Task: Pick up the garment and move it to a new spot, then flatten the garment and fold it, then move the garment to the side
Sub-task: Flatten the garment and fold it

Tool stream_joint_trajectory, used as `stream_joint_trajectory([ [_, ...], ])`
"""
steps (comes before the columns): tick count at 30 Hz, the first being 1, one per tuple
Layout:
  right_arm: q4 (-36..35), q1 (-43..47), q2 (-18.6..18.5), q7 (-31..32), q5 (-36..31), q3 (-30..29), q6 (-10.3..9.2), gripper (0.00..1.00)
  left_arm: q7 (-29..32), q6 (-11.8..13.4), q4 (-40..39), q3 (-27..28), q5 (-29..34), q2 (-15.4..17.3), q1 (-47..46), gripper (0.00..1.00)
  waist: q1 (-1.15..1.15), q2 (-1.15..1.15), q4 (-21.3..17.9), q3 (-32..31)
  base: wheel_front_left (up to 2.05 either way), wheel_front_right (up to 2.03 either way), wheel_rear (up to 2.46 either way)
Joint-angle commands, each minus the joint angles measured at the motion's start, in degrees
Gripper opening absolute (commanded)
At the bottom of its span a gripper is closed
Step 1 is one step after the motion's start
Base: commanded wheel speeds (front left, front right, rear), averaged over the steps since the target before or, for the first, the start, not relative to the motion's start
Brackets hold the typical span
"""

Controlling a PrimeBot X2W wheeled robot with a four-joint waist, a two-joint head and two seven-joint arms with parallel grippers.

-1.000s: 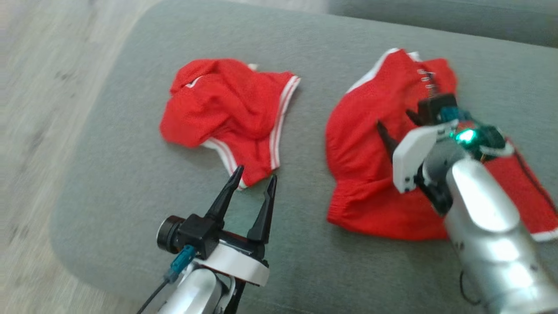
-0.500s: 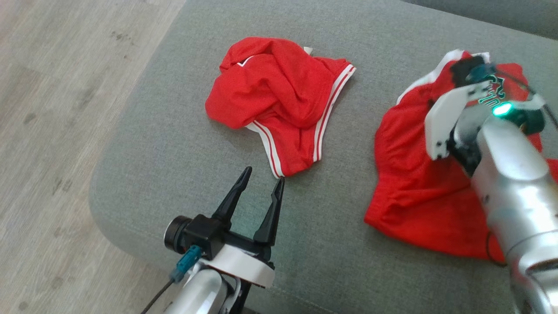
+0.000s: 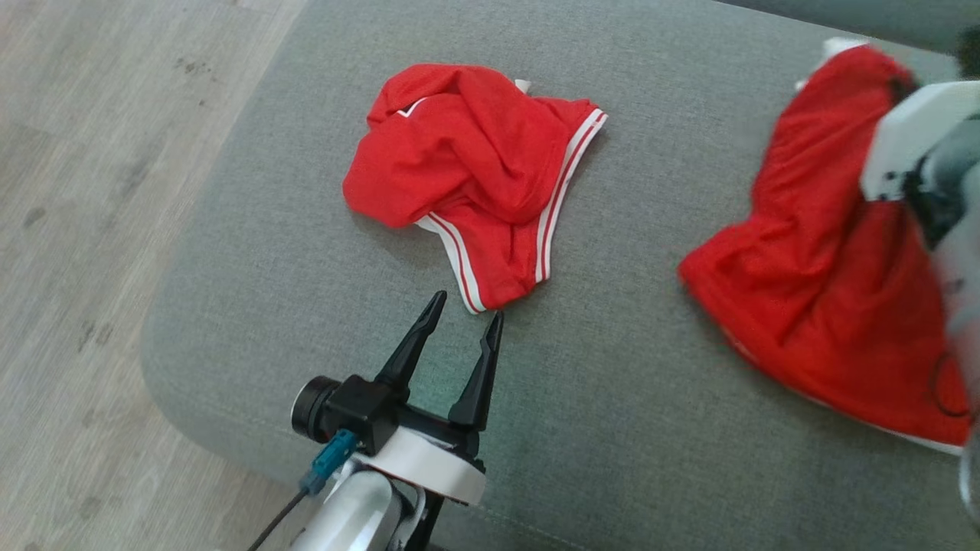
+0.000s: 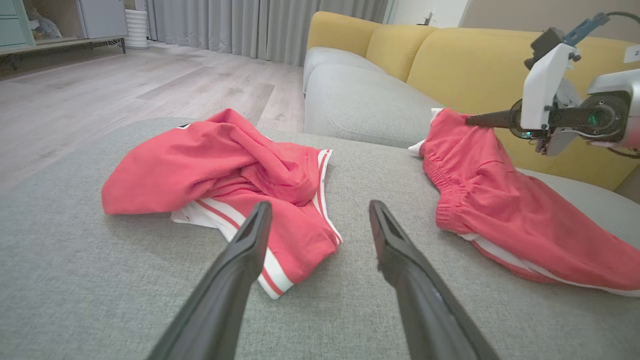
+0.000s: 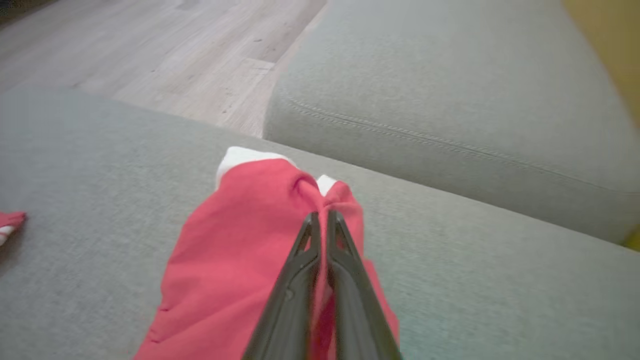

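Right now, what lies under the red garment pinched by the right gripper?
The red garment rests its trailing end on the grey cushion; the right gripper pinches its top edge, raised. Whatever lies beneath the fabric is covered.

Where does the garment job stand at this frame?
Done: the right gripper has its jaws shut on the right-hand garment. In hand: the pickup, one end raised, the rest on the cushion. Left: relocating, flattening, folding, moving aside. The left gripper is open beside the other garment.
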State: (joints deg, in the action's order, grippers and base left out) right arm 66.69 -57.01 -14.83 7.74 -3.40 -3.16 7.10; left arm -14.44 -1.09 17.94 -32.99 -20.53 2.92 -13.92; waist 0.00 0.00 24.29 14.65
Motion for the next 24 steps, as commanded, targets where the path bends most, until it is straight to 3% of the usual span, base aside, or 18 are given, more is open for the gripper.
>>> stream_joint_trajectory([
  [1, -1.29, -2.44, -0.47, -1.34, -2.72, -1.55, 0.39, 0.00, -0.56, -0.13, -1.94, 1.79, 0.36, -0.03, -2.43, 1.00, 0.00, 0.00, -0.32, 0.19, 0.00, 0.00, 0.00],
  [2, -1.35, -2.53, -0.83, -1.81, -4.09, -2.95, 0.39, 0.00, -0.56, -0.15, -1.97, 1.79, 0.40, -0.03, -2.54, 1.00, 0.00, 0.00, -0.50, 0.27, 0.00, 0.00, 0.00],
  [3, -1.69, -2.50, -0.90, -2.65, -5.66, -4.07, 0.39, 0.42, -0.56, -0.16, -2.02, 1.80, 0.42, -0.03, -2.63, 1.00, 0.00, 0.00, -0.70, 0.29, 0.00, 0.00, 0.00],
  [4, -1.81, -2.37, -0.47, -3.30, -6.71, -5.33, 0.39, 1.00, -0.56, -0.15, -2.08, 1.82, 0.45, -0.03, -2.67, 1.00, 0.00, 0.00, -0.96, 0.23, 0.00, 0.00, 0.00],
  [10, -3.30, -1.36, 3.87, -10.78, -9.44, -9.18, 0.39, 1.00, -0.56, -0.21, -2.05, 2.52, 1.11, -0.03, -2.41, 1.00, 0.00, 0.00, -3.71, -0.93, 0.00, 0.00, 0.00],
  [14, -4.73, 1.62, 7.87, -18.34, -9.67, -10.75, 0.39, 1.00, -0.56, -0.31, -1.69, 4.24, 2.27, -0.01, -1.95, 1.00, 0.00, 0.00, -7.29, -3.04, 0.00, 0.00, 0.00],
  [18, -7.73, 6.61, 10.94, -22.02, -7.58, -10.85, 0.39, 1.00, -0.56, -0.25, -1.81, 6.37, 3.13, 0.37, -1.12, 1.00, 0.00, 0.00, -11.71, -5.16, 0.00, 0.00, 0.00],
  [21, -11.81, 11.70, 11.83, -22.63, -4.17, -8.25, 0.39, 1.00, -0.56, -0.27, -2.06, 7.64, 3.70, 0.81, -0.27, 1.00, 0.00, 0.00, -15.14, -6.42, 0.00, 0.00, 0.00],
  [24, -19.02, 18.18, 11.91, -22.70, 5.84, 0.13, 0.39, 1.00, -0.56, -0.28, -2.21, 8.89, 4.06, 1.21, 0.50, 1.00, 0.00, 0.00, -18.39, -7.38, 0.00, 0.00, 0.00],
])
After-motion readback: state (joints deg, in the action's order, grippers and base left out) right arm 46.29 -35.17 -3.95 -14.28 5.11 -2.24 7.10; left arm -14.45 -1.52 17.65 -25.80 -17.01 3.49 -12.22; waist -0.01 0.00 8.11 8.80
